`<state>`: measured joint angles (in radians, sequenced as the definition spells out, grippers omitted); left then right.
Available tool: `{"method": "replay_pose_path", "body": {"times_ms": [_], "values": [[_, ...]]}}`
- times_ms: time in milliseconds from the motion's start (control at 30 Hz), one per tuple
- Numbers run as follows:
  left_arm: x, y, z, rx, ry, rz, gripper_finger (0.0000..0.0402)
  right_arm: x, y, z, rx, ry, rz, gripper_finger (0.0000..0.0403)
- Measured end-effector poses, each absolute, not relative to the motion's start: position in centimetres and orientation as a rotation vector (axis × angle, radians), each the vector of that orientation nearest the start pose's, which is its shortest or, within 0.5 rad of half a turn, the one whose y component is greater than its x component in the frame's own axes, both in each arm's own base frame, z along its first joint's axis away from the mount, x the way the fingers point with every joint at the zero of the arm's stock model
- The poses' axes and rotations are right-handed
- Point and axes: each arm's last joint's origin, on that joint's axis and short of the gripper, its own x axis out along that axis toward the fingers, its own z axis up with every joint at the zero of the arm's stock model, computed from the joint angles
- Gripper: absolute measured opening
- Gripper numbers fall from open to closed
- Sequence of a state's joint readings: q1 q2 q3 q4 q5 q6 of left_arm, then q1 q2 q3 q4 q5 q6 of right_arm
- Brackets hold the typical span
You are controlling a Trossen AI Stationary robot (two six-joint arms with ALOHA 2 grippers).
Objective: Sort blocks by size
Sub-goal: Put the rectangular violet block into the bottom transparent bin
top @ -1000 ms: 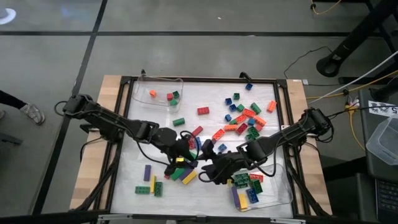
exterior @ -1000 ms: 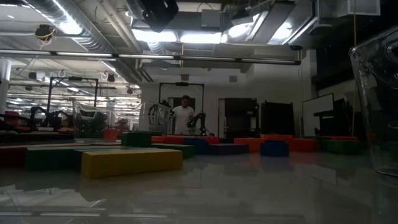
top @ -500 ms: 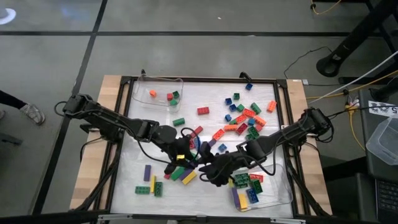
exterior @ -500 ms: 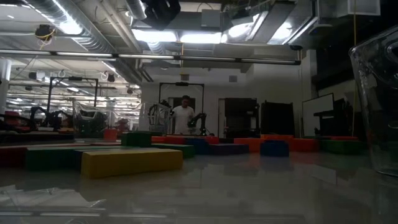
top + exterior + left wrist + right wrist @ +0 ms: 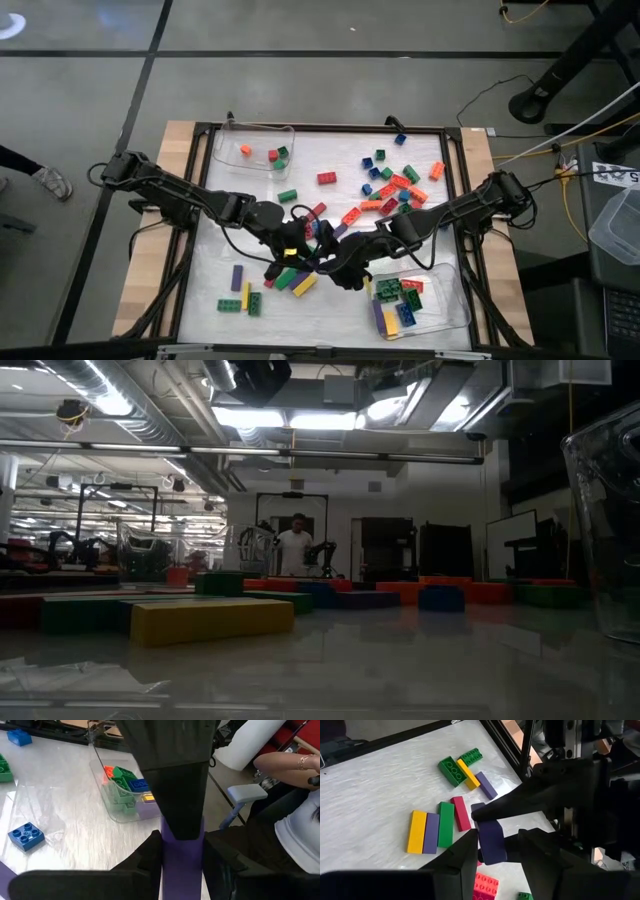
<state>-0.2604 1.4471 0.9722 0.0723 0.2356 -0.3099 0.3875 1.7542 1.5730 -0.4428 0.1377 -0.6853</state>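
Observation:
A long purple block (image 5: 182, 862) is held up between my two grippers over the middle of the table. My left gripper (image 5: 303, 247) is shut on it. My right gripper (image 5: 333, 262) is open, and its fingers stand on either side of the same block (image 5: 491, 841). In the right wrist view there is a gap between the block and one finger. The high view hides the block under the grippers. Other long blocks lie flat in a row (image 5: 440, 825) on the table beside the grippers. My left gripper pinches the purple block's two long sides (image 5: 165, 865) between its two fingers (image 5: 150, 857), which lie along the block. The block points away from the gripper and is lifted clear of the table. My right gripper's finger covers its far part. I cannot tell whether my right gripper touches the block.
A clear tray (image 5: 230, 150) at the far left holds a few small blocks. A clear tray (image 5: 455, 300) at the near right holds several blocks. Loose blocks (image 5: 395, 185) lie scattered at the far right, and more long ones (image 5: 240, 290) at the near left. A person's arm (image 5: 280, 765) shows beyond the table.
My right gripper has moved a little toward the table's left and far edges, up to my left gripper and the purple block. My left gripper has kept still.

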Motion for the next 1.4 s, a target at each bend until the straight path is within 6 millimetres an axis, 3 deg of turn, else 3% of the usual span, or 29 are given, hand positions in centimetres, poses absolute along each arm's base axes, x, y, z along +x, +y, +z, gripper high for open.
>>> {"method": "replay_pose_path", "body": {"times_ms": [1033,1400], "values": [[30.7,-8.9,26.6,-0.281,0.506,-0.42,0.0093,38.0,15.0,30.3,-0.829,0.543,0.455,0.0139],[30.7,-8.9,26.6,-0.263,0.506,-0.434,0.0094,38.1,15.1,30.4,-0.834,0.518,0.475,0.0059]]}}
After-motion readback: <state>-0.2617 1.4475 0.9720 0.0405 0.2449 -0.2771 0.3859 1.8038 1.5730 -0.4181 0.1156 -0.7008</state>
